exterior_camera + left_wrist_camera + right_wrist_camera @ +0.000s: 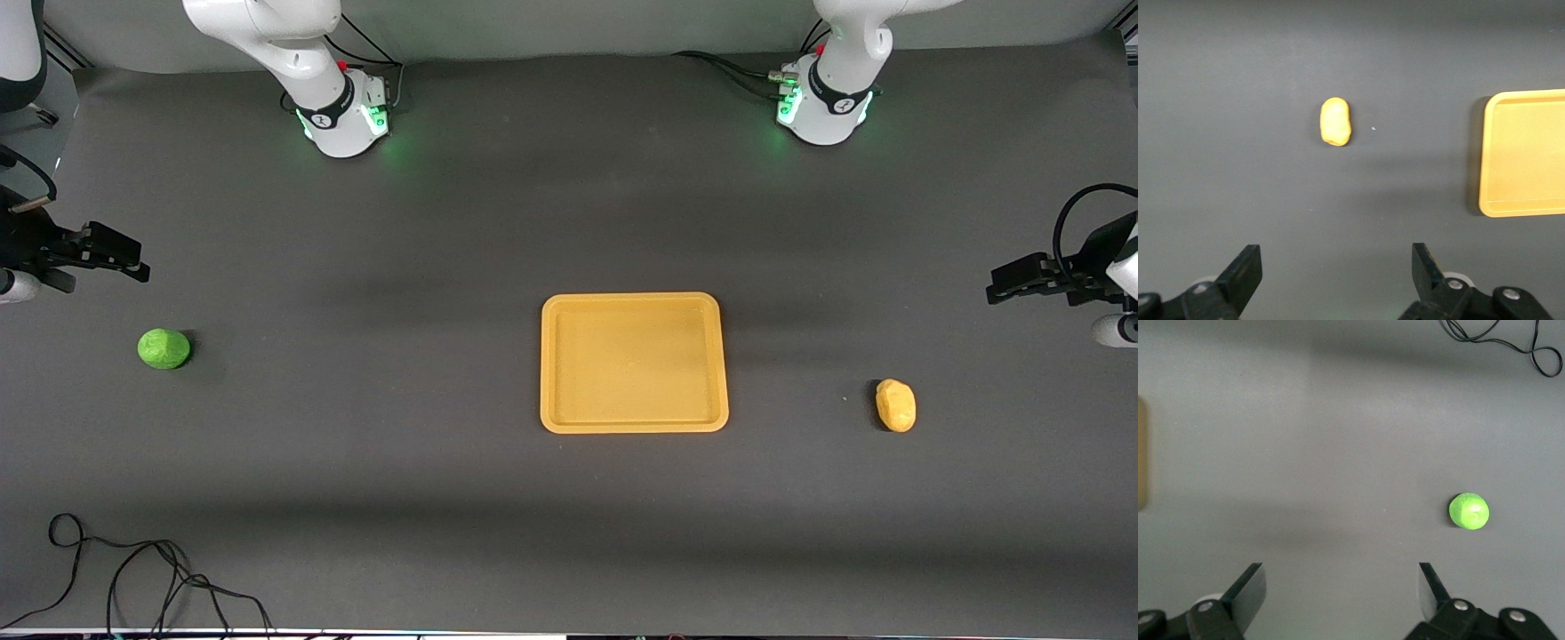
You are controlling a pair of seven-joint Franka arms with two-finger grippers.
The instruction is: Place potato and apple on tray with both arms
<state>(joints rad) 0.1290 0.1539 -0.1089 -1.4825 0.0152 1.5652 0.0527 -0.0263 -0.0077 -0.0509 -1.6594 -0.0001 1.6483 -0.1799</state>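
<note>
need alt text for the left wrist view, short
The left gripper hangs over bare dark table with its fingers spread wide and nothing between them. The small yellow-orange potato lies on the table apart from the fingers, and one end of the empty yellow-orange tray shows at the picture's edge, apart from the potato.

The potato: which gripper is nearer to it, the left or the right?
Left. The left gripper hangs open at the potato's end of the table; the right gripper, also open, is at the apple's end.
</note>
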